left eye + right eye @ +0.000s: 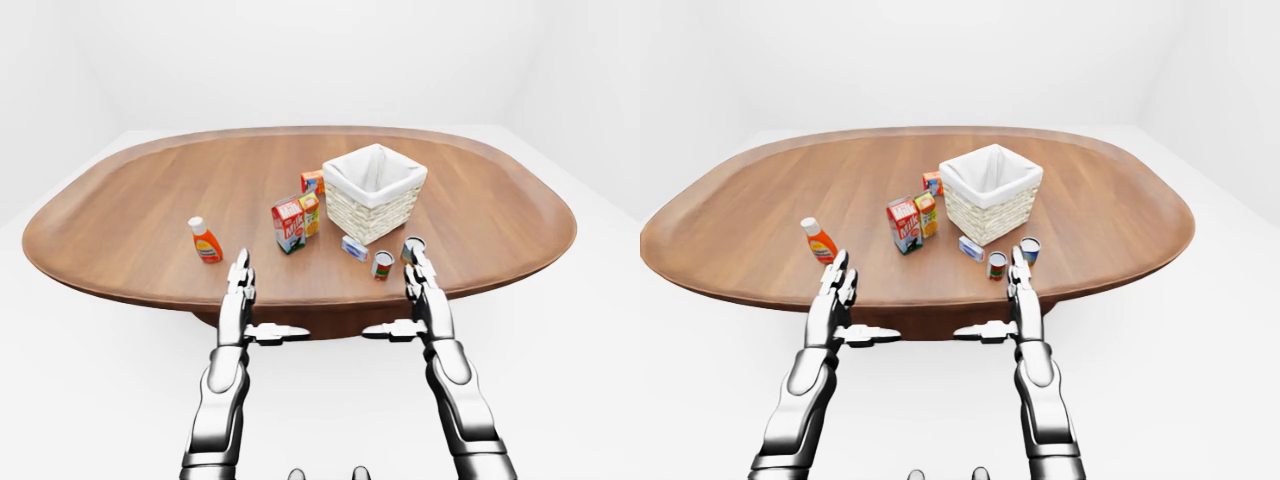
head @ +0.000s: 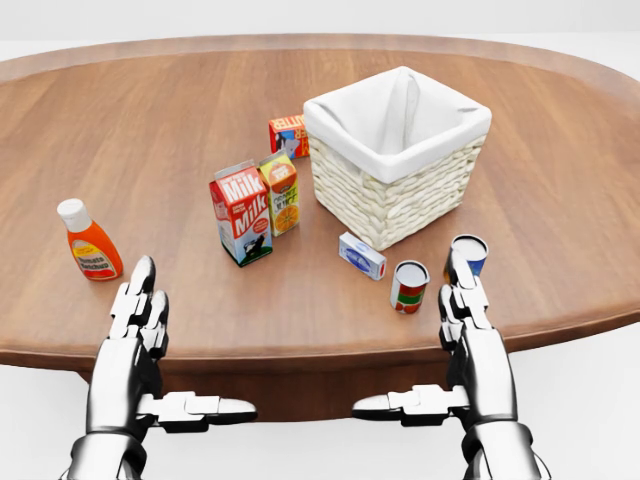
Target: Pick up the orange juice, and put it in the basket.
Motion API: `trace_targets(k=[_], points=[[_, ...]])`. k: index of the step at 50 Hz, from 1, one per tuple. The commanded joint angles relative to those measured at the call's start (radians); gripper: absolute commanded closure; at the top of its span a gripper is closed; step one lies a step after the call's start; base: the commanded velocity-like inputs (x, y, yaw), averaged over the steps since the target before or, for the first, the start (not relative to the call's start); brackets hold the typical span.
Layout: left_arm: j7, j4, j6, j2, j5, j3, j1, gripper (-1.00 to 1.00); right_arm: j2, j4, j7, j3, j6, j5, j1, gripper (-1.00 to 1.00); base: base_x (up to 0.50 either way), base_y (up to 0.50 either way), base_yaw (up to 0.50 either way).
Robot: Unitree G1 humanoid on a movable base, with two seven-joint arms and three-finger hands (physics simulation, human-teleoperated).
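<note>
I see a big oval wooden counter (image 2: 120,130) that fills most of the head view. On it, to the right of the middle, stands a woven basket (image 2: 395,195) with a white cloth lining, and it is upright. Just left of the basket stands the milk carton (image 2: 241,213), and the orange juice (image 2: 281,193) carton stands beside it, touching or nearly touching its right side, between the milk and the basket. Both are upright. Above them in the view a small red box (image 2: 287,135) is near the basket's left corner. Far to the left stands an orange sauce bottle (image 2: 89,241) with a white cap, well apart from the others.

Below the basket lies a small blue and white box (image 2: 362,256). Next to it stands a red can (image 2: 409,287), and a blue can (image 2: 469,254) is just right of it, partly behind my right hand (image 2: 462,330).

My left hand (image 2: 140,345) and my right hand are at the lower edge of the counter, fingers close together and thumbs pointing to each other, holding nothing.
</note>
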Motion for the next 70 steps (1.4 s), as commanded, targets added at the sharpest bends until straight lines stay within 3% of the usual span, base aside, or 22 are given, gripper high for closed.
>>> trace_targets(k=[1, 3, 5, 12, 13, 15, 16, 17, 19, 23, 28, 29, 32, 36, 39, 43, 51, 54, 70], points=[[-0.026, -0.001, -0.001, 0.012, -0.012, 0.023, 0.002, -1.0, -0.015, 0.032, 0.016, -0.029, -0.009, 0.001, -0.011, -1.0, 0.0, 0.0, 0.0], [-0.026, -0.001, -0.001, 0.012, -0.011, 0.023, 0.002, -1.0, -0.009, 0.025, 0.033, -0.028, -0.002, 0.029, -0.006, -1.0, 0.0, 0.0, 0.0], [-0.027, -0.006, 0.002, 0.012, -0.01, 0.021, 0.005, -1.0, -0.01, 0.039, 0.013, -0.023, -0.029, 0.003, -0.005, -1.0, 0.0, 0.0, 0.0], [-0.027, -0.024, 0.02, 0.01, -0.008, 0.019, 0.011, -1.0, -0.007, 0.024, -0.01, -0.028, -0.017, 0.007, -0.012, -1.0, 0.0, 0.0, 0.0], [-0.024, -0.048, 0.069, 0.01, -0.007, 0.016, 0.014, -1.0, -0.004, 0.014, 0.0, -0.028, -0.021, 0.028, -0.011, -1.0, 0.0, 0.0, 0.0], [-0.022, -0.05, 0.073, 0.011, -0.002, 0.017, 0.014, -1.0, -0.005, 0.007, -0.008, -0.026, -0.021, 0.023, -0.008, -1.0, 0.0, 0.0, 0.0], [-0.023, -0.063, 0.08, 0.008, -0.009, 0.018, 0.017, -1.0, -0.008, 0.008, -0.019, -0.02, -0.048, -0.001, -0.008, -1.0, 0.0, 0.0, 0.0], [-0.026, -0.091, 0.089, 0.006, -0.02, 0.018, 0.023, -1.0, -0.006, 0.007, -0.018, -0.017, -0.052, -0.004, -0.006, -1.0, 0.0, 0.0, 0.0], [-0.021, -0.114, 0.089, 0.006, -0.024, 0.02, 0.024, -1.0, -0.007, 0.021, -0.029, -0.016, -0.084, -0.022, -0.013, -1.0, 0.0, 0.0, 0.0], [-0.007, -0.144, 0.089, 0.008, -0.023, 0.025, 0.009, -1.0, -0.014, 0.048, -0.006, -0.01, -0.084, -0.041, -0.016, -1.0, 0.0, 0.0, 0.0], [-0.004, -0.247, 0.089, 0.007, -0.035, 0.035, 0.011, -1.0, 0.0, 0.008, -0.005, -0.031, -0.084, 0.039, -0.02, -1.0, 0.0, 0.0, 0.0], [-0.015, -0.296, 0.089, 0.048, 0.031, 0.018, 0.0, -1.0, 0.006, -0.021, 0.006, -0.035, -0.063, 0.087, -0.021, -1.0, 0.0, 0.0, 0.0], [-0.04, -0.318, 0.089, 0.03, 0.004, 0.053, -0.002, -1.0, 0.001, -0.047, 0.004, -0.017, -0.053, 0.076, -0.015, -1.0, 0.0, 0.0, 0.0], [-0.019, -0.332, 0.089, 0.033, -0.013, 0.087, -0.027, -1.0, -0.004, -0.081, 0.009, -0.008, -0.003, 0.075, -0.02, -1.0, 0.0, 0.0, 0.0], [-0.011, -0.348, 0.089, 0.028, -0.029, 0.093, -0.017, -1.0, 0.003, -0.066, 0.014, -0.002, -0.034, 0.064, -0.016, -1.0, 0.0, 0.0, 0.0], [-0.009, -0.361, 0.089, 0.033, -0.064, 0.103, -0.007, -1.0, 0.001, -0.07, 0.018, -0.008, -0.02, 0.073, -0.028, -1.0, 0.0, 0.0, 0.0], [-0.003, -0.421, 0.089, 0.035, -0.128, 0.136, -0.005, -1.0, -0.003, -0.179, 0.015, -0.007, 0.068, 0.087, -0.033, -1.0, 0.0, 0.0, 0.0], [0.011, -0.411, 0.089, 0.036, -0.119, 0.136, -0.007, -1.0, -0.005, -0.211, 0.025, -0.002, 0.088, 0.082, -0.03, -1.0, 0.0, 0.0, 0.0], [0.001, -0.447, 0.089, 0.03, -0.144, 0.132, 0.022, -1.0, 0.004, -0.414, -0.005, 0.024, 0.091, 0.027, -0.099, -1.0, 0.0, 0.0, 0.0]])
